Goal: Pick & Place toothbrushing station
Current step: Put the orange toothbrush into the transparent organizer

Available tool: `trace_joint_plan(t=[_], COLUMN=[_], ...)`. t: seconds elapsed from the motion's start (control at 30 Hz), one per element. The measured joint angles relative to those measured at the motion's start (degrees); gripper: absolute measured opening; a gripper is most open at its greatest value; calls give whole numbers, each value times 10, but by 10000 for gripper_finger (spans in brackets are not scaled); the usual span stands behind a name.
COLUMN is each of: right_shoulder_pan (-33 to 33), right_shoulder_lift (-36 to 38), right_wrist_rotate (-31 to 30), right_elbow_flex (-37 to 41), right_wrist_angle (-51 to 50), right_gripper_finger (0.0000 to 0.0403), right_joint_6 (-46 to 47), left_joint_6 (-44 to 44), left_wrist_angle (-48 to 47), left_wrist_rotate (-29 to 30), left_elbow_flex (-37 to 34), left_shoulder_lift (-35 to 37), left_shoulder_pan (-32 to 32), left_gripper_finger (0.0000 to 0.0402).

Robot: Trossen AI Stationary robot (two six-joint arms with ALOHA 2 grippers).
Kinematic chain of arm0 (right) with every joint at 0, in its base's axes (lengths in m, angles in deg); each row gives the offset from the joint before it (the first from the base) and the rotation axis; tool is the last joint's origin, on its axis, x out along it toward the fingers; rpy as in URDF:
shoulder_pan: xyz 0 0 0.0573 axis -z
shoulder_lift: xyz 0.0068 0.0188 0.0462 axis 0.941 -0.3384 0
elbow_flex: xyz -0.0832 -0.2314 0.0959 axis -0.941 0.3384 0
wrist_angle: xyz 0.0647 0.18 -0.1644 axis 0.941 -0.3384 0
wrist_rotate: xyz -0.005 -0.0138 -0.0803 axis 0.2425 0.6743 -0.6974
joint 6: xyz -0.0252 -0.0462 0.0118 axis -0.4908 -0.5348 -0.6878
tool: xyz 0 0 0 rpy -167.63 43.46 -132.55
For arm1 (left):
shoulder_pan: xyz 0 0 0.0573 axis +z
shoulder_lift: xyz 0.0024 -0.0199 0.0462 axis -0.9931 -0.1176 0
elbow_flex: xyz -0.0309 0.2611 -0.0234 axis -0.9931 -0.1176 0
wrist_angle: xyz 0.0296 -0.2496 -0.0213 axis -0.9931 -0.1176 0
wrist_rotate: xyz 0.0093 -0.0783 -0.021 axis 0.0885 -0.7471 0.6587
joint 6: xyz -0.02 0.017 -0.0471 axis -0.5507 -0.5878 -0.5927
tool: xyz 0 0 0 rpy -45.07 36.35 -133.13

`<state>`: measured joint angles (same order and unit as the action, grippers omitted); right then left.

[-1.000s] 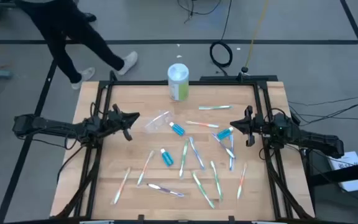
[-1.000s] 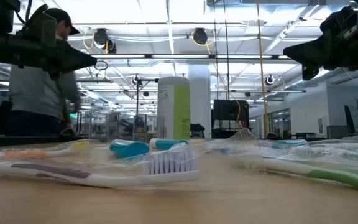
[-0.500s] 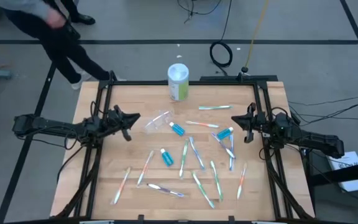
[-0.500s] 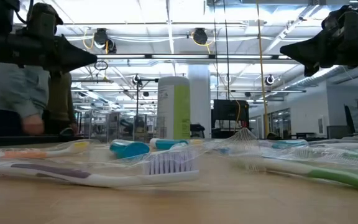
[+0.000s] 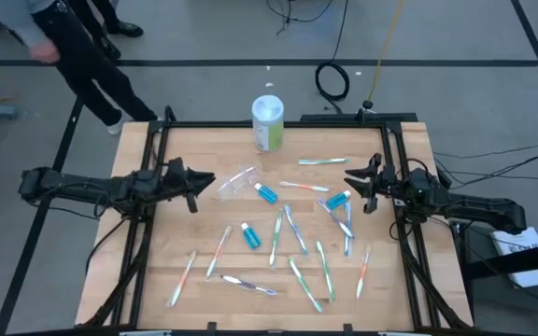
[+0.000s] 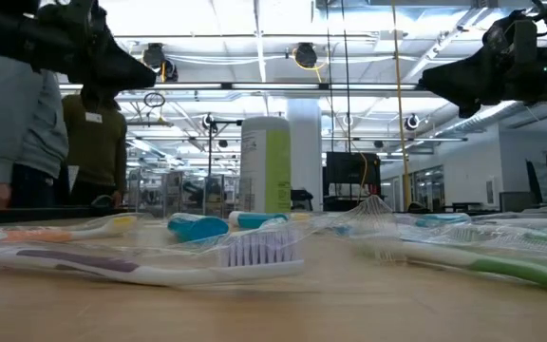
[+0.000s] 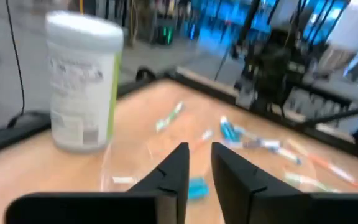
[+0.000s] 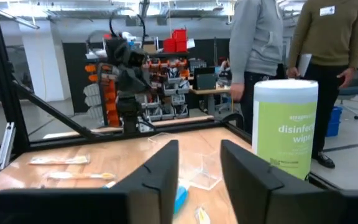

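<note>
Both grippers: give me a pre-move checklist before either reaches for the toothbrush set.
1. Left gripper empty, fingers parted, at the table's left edge: ok.
2. Right gripper empty, fingers parted, at the right edge: ok.
3. Clear plastic container unobstructed, just ahead of the left gripper: ok.
4. Blue tube reachable, close to the right gripper: ok.
5. Toothbrushes separated: not ok, two cross.
6. Wipes canister upright at the back edge, apart from the set: ok.
</note>
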<state>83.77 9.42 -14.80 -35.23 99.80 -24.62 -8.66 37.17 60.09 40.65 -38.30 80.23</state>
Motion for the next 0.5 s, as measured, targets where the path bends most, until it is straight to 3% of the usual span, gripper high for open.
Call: trace_joint_plan(t=[0.2,0.5], right_shoulder_pan=[0,0], right_shoulder_lift=[-34,-56], right_wrist_rotate=[0,0], right_elbow_flex=[0,0], right_wrist_angle=[-1,-1], right_gripper_finger=[167,180], right_joint_6=[0,0], left_joint_6=[-34,-212], left_wrist_angle=[-64,-105], left_wrist_rotate=[3,9], left_elbow_flex=[54,59], left_shoulder_lift=[-73,-205], left_shoulder_pan=[-48,-139], left_gripper_finger=[101,102])
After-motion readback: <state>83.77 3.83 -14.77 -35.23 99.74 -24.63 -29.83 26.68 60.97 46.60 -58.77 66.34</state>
